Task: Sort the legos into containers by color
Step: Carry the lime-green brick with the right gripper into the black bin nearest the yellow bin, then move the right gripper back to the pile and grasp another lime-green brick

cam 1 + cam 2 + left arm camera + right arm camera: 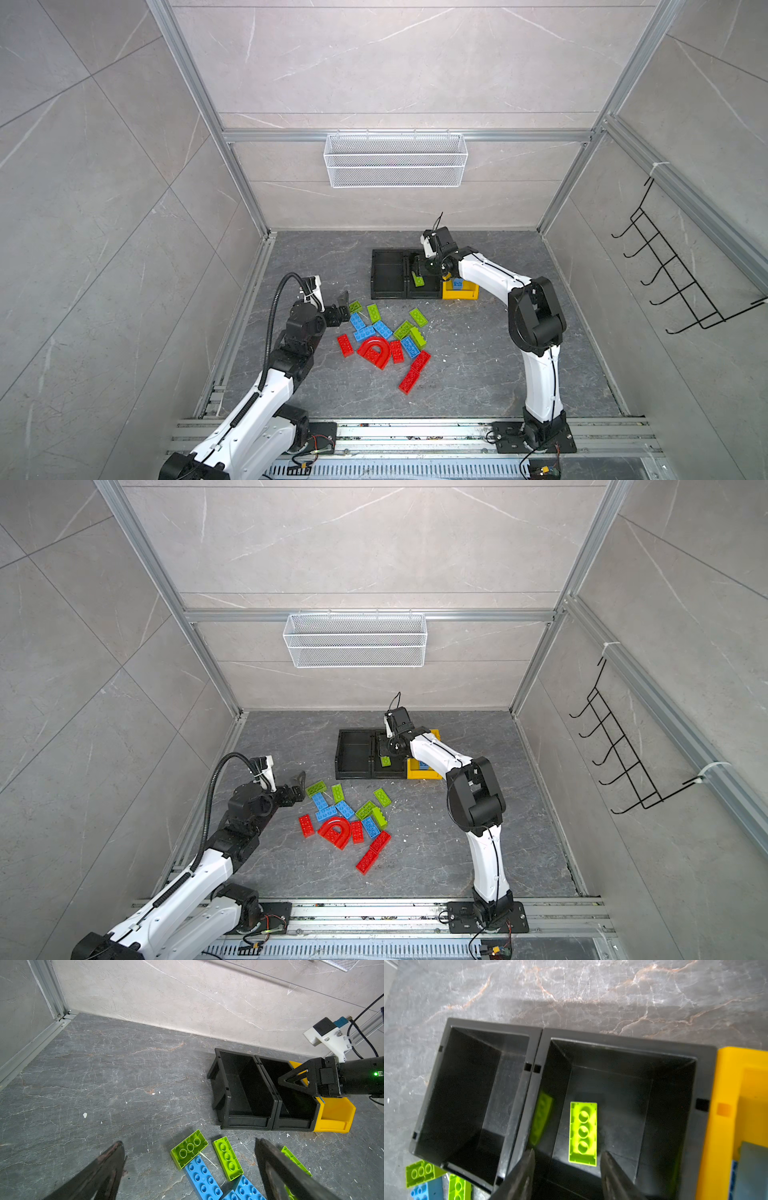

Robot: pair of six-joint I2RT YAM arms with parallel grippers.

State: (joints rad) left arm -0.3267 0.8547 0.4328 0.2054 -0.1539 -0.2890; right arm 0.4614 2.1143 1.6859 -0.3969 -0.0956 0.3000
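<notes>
My right gripper [568, 1151] hangs open over the middle black container [623, 1047]. A lime green lego [583, 1133] lies underside up inside it, free of the fingers, and shows in both top views [418, 280] [386, 761]. The left black container [387, 274] holds nothing I can see. The yellow container [459, 295] holds a blue lego [457, 284]. Loose legos lie in a pile on the floor, among them a red arch [375, 351], blue bricks [357, 321] and green bricks [189, 1148]. My left gripper [343, 305] stands open and holds nothing, at the pile's left edge beside a green brick [355, 306].
A white wire basket [395, 160] hangs on the back wall above the containers. A black hook rack [673, 270] is fixed to the right wall. Aluminium rails [249, 316] border the grey stone floor.
</notes>
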